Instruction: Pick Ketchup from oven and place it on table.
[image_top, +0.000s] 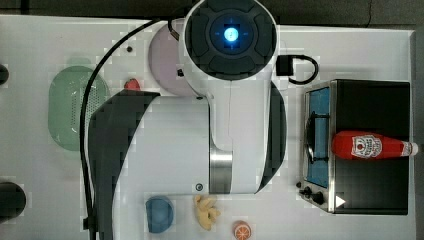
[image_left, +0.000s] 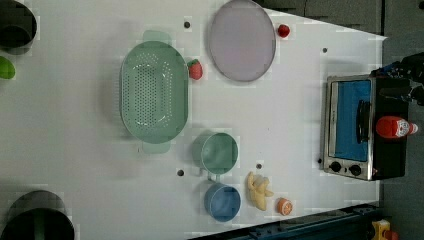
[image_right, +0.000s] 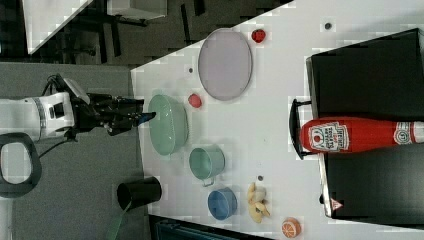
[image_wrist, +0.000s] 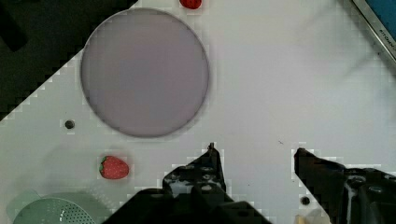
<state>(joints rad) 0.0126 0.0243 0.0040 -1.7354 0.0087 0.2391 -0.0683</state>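
- Ketchup (image_right: 357, 135) lying on its side atop the oven (image_right: 370, 65), base overhanging the front edge above the door handle, white cap toward the rear.
- Label: white-and-green crest on red; lettering too small to read in the right view, likewise in the top view.
- Red-and-white warning triangle at the oven's front corner, right view; white triangle there in the top view.
- Gripper (image_wrist: 254, 151) over bare table (image_wrist: 280, 70), jaws apart, nothing between them.
- Wrist view: lilac plate (image_wrist: 144, 72) and strawberry (image_wrist: 113, 167) close by the fingers.
- Left view: green colander (image_left: 154, 91), green cup (image_left: 218, 152), blue cup (image_left: 222, 201), orange half (image_left: 284, 206).
- Top view: arm body covering much of the plate and table centre.
- Right view: black cup (image_right: 139, 192) at the table's edge.
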